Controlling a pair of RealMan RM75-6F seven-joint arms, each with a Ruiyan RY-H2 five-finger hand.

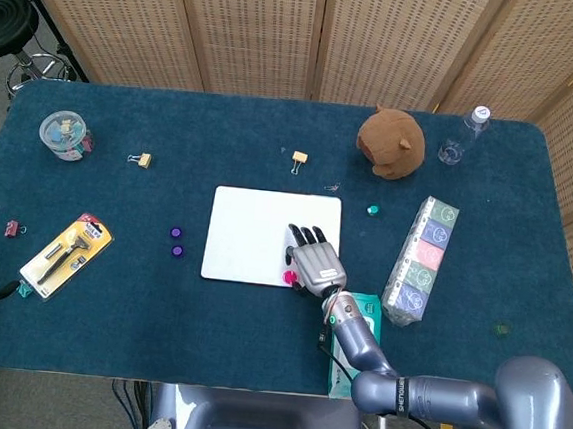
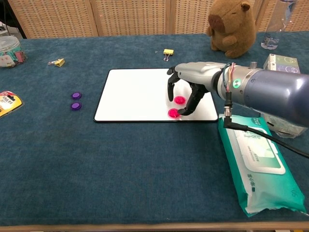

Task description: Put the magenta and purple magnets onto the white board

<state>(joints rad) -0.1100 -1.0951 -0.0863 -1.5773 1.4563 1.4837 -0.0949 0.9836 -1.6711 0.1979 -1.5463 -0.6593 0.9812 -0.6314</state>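
Right hand (image 2: 189,86) arched over the white board (image 2: 130,94), fingers spread, holding nothing.
Two magenta magnets (image 2: 174,113) lay on the board's near right corner under the fingertips; two purple magnets (image 2: 76,95) sat on the desk (image 2: 120,164) left of the board.

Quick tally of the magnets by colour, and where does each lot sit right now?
magenta magnets: 2, on the white board, under the right hand
purple magnets: 2, on the cloth left of the board
green magnets: 1, on the cloth right of the board
Total: 5
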